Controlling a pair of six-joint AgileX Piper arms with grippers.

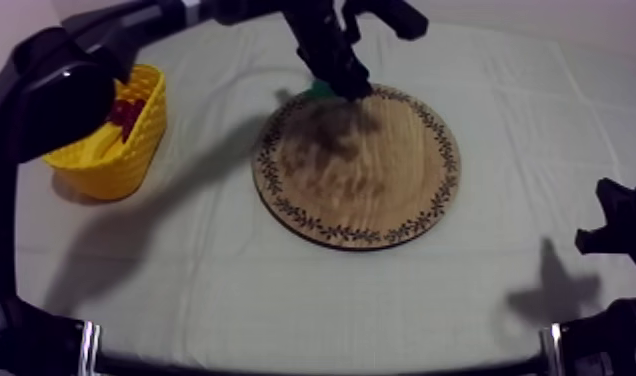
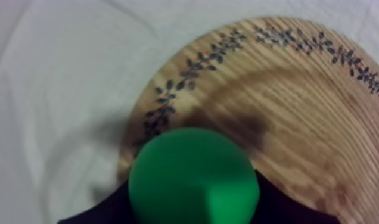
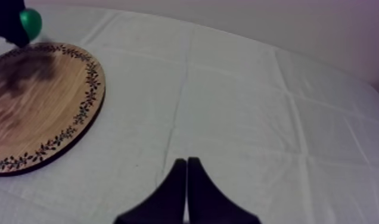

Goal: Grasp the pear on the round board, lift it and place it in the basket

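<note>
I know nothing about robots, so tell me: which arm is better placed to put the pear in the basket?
Left. The left gripper is shut on the pear at the far rim of the board, and the yellow basket stands on that side. The right gripper is shut on nothing, over the cloth.

Green pear clamped in left pincer; board's patterned rim just beneath.
</note>
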